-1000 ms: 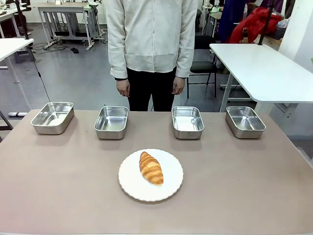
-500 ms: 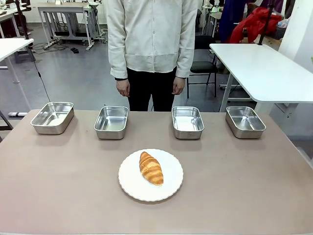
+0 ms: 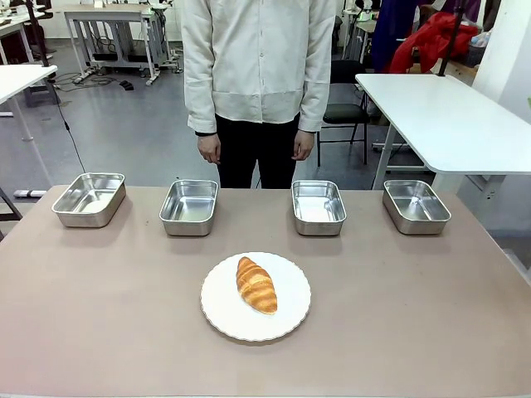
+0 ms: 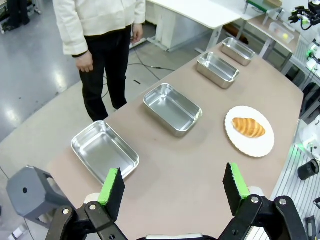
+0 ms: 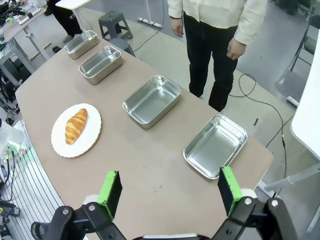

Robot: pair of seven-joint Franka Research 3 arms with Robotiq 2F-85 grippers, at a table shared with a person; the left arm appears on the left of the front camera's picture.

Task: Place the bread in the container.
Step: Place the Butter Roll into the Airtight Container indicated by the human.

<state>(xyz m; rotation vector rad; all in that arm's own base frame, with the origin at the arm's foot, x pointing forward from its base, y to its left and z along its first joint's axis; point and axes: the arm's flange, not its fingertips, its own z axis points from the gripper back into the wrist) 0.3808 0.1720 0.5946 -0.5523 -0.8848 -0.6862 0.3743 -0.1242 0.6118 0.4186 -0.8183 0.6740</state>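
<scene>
Left gripper (image 4: 172,172): we see its fingers spread wide, holding nothing, well apart from the plate (image 3: 220,303).
Right gripper (image 5: 168,174): also spread wide, touching nothing.
Bread (image 3: 256,284): lying on the plate, long axis slanting far-left to near-right.
Steel trays (image 3: 187,228): four in a row beyond the plate.
Person (image 3: 257,66): we note them standing beyond the trays.

person (image 3: 257,66): top edge crops above chest | left tool (image 4: 172,172): base cropped by bottom edge
</scene>
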